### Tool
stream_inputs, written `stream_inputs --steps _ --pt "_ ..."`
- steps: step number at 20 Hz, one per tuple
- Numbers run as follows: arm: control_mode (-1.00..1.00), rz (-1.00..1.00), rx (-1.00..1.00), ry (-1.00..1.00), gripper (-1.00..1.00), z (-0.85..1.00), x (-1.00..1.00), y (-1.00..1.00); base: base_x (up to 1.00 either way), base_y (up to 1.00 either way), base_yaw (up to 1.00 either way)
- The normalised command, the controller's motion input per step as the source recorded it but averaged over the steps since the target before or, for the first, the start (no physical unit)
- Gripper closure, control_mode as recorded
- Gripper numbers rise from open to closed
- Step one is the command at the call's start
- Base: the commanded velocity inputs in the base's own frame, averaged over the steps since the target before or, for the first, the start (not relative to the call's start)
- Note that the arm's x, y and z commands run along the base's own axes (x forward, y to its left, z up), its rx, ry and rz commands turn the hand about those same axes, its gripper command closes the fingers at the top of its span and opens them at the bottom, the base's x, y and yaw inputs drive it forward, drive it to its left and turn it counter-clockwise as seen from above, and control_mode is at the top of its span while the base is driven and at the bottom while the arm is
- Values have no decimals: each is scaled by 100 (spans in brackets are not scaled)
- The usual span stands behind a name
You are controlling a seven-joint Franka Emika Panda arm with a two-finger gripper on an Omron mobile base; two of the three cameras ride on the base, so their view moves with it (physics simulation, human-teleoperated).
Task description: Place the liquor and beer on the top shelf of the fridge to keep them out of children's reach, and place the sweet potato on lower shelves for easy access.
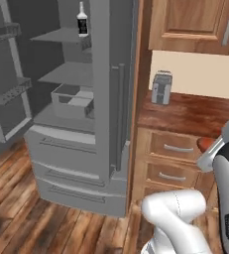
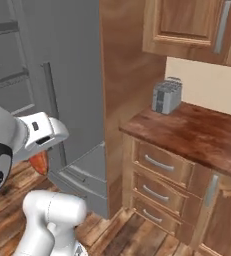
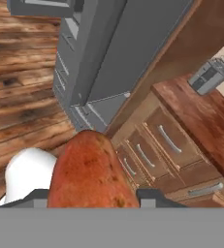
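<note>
While clamped on the sweet potato (image 3: 91,172), jaws (image 3: 91,196) hang in mid-air over the wood floor (image 3: 21,97), out in front of the fridge (image 1: 103,99) and the drawers (image 2: 159,165). Potato close up in hand view, orange-red, mottled, tapered end pointing away from the hand, a dark fingertip (image 3: 150,196) showing at each side. Same root as an orange tip (image 2: 39,162) poking down below the white hand in right base view, and as a reddish bit (image 1: 205,144) beside the wrist in left base view.

Fridge left door swung open, right door also open, with long grey handle. Liquor (image 1: 82,20) upright on the top shelf (image 1: 61,35), black label facing out, near the shelf's right end. Lower shelves (image 1: 69,74) plain grey below it; translucent drawer (image 1: 72,100) on the one beneath. Three pull-out freezer drawers at the bottom.

Toaster (image 2: 166,96) on the wooden worktop (image 2: 197,135), right of the fridge, against the cream wall. Wall cabinets (image 2: 187,22) overhead, three drawers with silver pulls under the worktop.
</note>
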Motion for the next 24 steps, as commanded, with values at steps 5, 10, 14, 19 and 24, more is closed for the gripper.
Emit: stream_inputs --steps 5,10,14,19,24 --pt "100 0 0 0 100 0 0 0 6 91 56" --pt "100 0 0 0 100 0 0 0 29 100 50" --pt "100 0 0 0 100 0 0 0 46 91 32" --pt "100 0 0 0 100 0 0 0 31 35 -16" --pt "100 0 0 0 100 0 0 0 28 20 -57"
